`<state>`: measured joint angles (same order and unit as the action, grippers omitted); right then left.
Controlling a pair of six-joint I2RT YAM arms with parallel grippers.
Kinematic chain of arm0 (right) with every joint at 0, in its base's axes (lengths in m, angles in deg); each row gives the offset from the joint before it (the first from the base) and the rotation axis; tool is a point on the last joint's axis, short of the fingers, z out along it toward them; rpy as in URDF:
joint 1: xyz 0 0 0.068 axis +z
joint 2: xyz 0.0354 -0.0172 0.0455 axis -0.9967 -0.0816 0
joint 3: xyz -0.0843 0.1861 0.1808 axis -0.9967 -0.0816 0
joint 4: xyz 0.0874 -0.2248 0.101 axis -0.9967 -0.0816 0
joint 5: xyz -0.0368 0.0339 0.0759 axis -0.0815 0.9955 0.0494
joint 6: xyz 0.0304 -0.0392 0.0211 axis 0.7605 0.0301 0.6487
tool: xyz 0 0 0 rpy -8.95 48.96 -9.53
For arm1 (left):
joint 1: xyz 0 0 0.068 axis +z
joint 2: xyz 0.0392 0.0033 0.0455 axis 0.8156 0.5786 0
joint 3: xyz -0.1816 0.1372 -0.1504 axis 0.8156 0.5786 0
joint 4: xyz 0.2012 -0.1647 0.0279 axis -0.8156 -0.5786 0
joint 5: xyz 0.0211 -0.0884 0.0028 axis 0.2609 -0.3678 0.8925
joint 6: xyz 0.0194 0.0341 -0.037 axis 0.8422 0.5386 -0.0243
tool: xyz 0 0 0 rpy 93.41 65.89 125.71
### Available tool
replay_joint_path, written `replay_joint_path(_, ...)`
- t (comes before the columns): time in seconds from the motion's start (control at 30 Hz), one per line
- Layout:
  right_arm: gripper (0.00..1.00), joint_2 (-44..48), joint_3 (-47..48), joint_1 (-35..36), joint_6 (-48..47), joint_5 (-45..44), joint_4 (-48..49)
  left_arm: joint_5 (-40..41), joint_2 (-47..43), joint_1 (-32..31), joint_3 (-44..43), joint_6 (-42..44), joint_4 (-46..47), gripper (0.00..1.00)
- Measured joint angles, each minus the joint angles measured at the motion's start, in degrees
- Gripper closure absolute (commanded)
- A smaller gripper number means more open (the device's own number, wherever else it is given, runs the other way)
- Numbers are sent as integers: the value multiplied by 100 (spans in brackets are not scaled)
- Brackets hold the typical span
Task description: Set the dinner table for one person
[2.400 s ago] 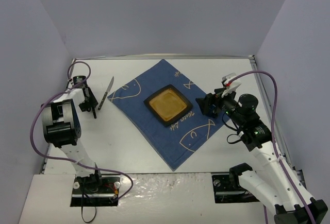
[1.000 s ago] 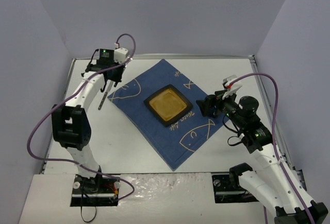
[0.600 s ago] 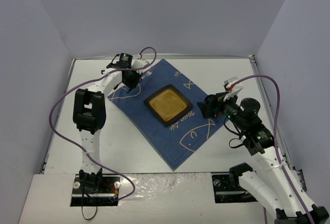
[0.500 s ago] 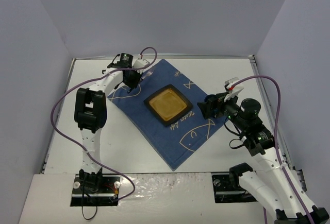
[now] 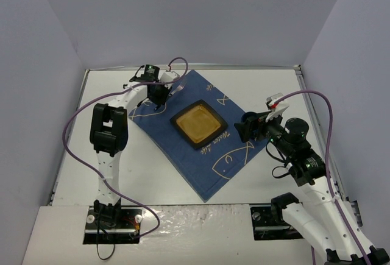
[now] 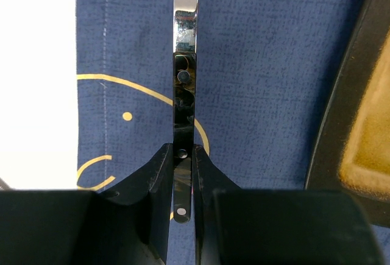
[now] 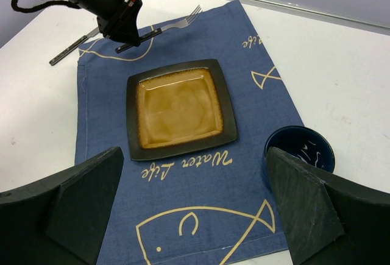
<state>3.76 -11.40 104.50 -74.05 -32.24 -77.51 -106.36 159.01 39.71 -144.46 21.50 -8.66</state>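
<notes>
My left gripper (image 5: 159, 92) is shut on the black riveted handle of a fork (image 6: 184, 106), low over the far left corner of the blue fish-print cloth (image 5: 186, 152). The fork's tines (image 7: 192, 15) reach over the cloth, near its edge on the white dinner table (image 5: 122, 167). A square dark plate with an amber centre (image 5: 198, 123) sits mid-cloth. My right gripper (image 7: 195, 216) is open and empty above the cloth's right part, beside a dark blue cup (image 7: 300, 146). It also shows in the top view (image 5: 244, 128).
A knife with a dark handle (image 7: 68, 50) lies on the table left of the cloth, near my left arm. The plate's rim (image 6: 341, 113) is just right of the fork. Grey walls enclose the table on three sides.
My left arm has swung from the table's left edge, beside the knife, to the cloth's far left corner. My right gripper has barely shifted.
</notes>
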Motion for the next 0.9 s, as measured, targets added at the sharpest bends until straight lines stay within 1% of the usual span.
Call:
replay_joint_path(0.2, 0, 6, 0, 0, 4, -16, -32, 13, 138, -26, 81, 7, 2, 100)
replay_joint_path(0.67, 0, 6, 0, 0, 4, -16, -51, 117, 153, -38, 329, 35, 3, 100)
replay_joint_path(0.7, 0, 6, 0, 0, 4, -16, -51, 125, 154, -38, 329, 35, 4, 97)
replay_joint_path(0.77, 0, 6, 0, 0, 4, -17, -51, 132, 165, -38, 329, 39, 3, 86)
replay_joint_path(0.83, 0, 6, 0, 0, 5, -16, -53, 145, 181, -38, 322, 49, 4, 81)
replay_joint_path(0.87, 0, 6, 0, 0, 7, -16, -53, 149, 185, -38, 318, 53, 2, 75)
replay_joint_path(0.9, 0, 8, 0, 0, 13, -16, -53, 171, 185, -38, 314, 55, 7, 72)
